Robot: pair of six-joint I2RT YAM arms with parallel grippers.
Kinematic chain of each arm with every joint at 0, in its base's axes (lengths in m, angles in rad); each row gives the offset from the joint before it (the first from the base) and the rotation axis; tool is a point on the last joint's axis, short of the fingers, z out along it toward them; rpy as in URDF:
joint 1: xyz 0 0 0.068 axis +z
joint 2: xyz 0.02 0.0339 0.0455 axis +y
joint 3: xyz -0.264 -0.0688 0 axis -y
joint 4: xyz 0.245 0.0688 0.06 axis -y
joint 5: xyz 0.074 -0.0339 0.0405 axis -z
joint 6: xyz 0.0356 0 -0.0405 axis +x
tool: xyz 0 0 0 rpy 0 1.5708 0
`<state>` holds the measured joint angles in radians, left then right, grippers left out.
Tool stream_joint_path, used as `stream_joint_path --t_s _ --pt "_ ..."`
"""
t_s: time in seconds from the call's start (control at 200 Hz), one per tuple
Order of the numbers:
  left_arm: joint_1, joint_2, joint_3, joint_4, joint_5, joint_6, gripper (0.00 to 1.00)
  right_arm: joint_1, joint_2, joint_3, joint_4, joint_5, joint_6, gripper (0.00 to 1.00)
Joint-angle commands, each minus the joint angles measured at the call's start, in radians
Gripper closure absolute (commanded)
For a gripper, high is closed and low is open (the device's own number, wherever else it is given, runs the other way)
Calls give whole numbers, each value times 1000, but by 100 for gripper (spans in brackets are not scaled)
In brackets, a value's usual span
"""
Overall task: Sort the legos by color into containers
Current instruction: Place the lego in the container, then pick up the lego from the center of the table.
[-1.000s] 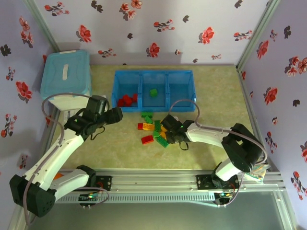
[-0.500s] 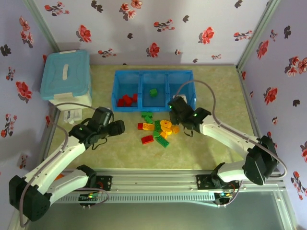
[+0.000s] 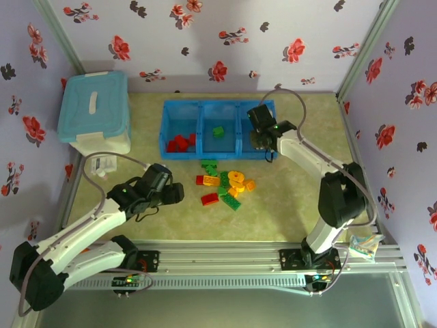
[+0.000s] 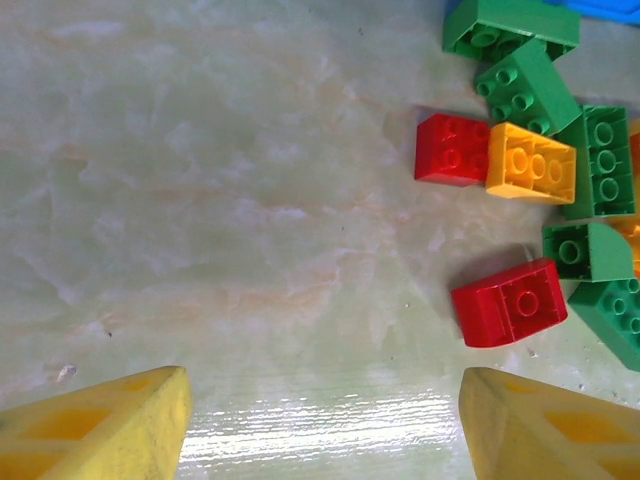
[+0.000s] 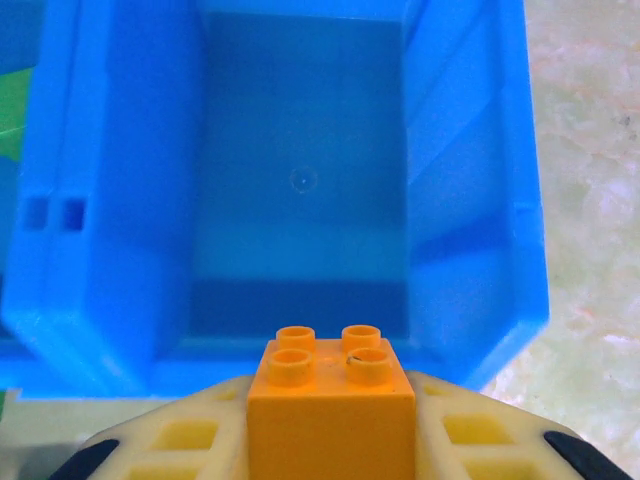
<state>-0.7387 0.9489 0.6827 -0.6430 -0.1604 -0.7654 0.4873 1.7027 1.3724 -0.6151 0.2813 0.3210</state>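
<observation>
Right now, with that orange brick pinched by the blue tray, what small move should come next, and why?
Probably ease the right pincer forward until the orange brick hangs over the right compartment. The brick sits at that compartment's near wall, not yet over its bare floor; red bricks lie in the left compartment, a green brick in the middle.

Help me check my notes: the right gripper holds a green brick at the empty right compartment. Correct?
No, the brick is orange, not green; the right wrist view shows it. The right gripper does hold it at the empty right compartment.
</observation>
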Motion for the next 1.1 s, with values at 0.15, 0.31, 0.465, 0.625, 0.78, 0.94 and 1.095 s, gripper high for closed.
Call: stream_joint_path --t_s 0.15,0.31,0.465,0.625,0.78,0.94,1.095 --pt "-21 -35 -11 -1 -31 -37 30 -35 158 186 -56 -22 -31 63" --pt "-30 -38 -18 8 -31 -43 31 -22 120 165 -23 -60 0 24" --pt "-34 -36 -33 28 -30 -45 31 30 -1 50 54 -70 -8 22" --pt "-31 -37 -61 59 -28 -57 31 140 -120 -71 126 -241 -134 21" --pt "-29 -48 -88 86 -25 -85 32 229 -132 -103 83 -421 -244 21" --pt "39 -87 -150 133 54 -127 34 336 -89 -111 52 -471 -364 22" --pt "111 -129 -206 165 140 -155 36 371 17 -45 13 -479 -438 22"
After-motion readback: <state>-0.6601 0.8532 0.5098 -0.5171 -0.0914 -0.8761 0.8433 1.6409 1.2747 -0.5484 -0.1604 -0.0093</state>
